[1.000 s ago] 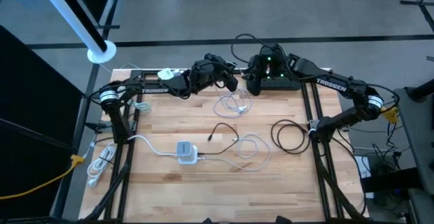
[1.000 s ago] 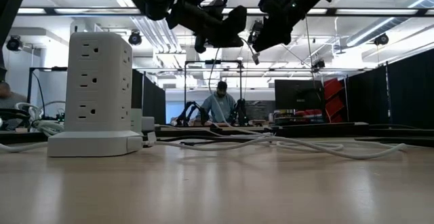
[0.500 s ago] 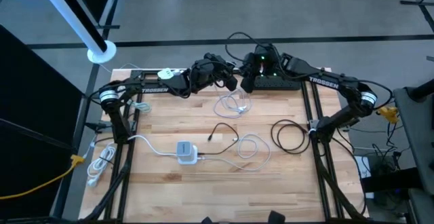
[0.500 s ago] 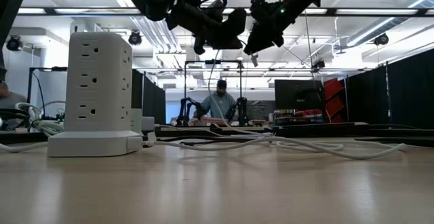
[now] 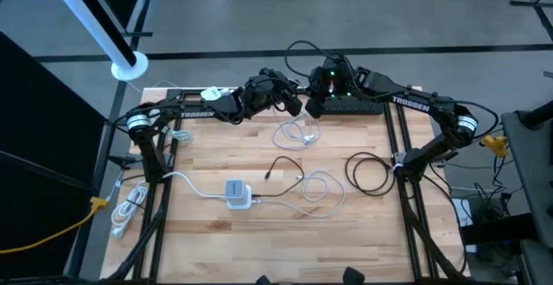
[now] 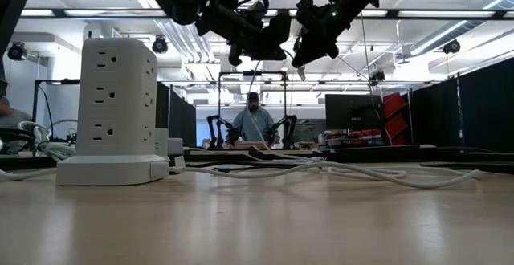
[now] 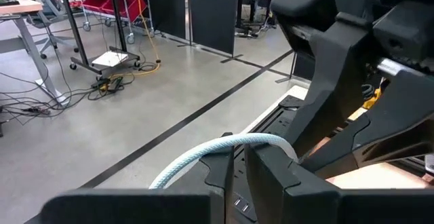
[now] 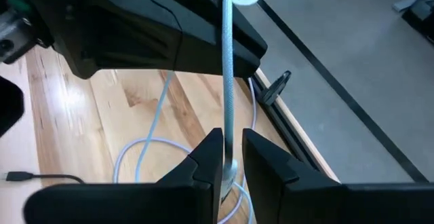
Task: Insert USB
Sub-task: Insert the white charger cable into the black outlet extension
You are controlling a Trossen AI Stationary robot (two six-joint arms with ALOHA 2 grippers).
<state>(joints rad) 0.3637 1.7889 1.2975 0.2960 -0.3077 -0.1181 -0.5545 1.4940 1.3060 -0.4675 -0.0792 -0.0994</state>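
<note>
Left pincer (image 5: 294,105): held above the counter's far edge, left of middle, clamped tight on the pale braided cable (image 7: 224,146), which is seen arching out between its fingers in the left wrist view.
Right pincer (image 5: 315,104): held beside the left one, its jaws drawn in from about a third open until they pinch the same cable (image 8: 227,81), as the right wrist view shows.
Cable: stretched between the two pincers in the air, its slack left looping down onto the counter (image 5: 207,242) near the far edge.
Power block (image 5: 238,193): white, lying near the counter's middle, well apart from both pincers.
Meaning: the cable is judged to be under two-handed control now, so the plug end can be steadied and turned for insertion.
Not seen: the plug tip itself cannot be made out, nor which socket is intended.
</note>
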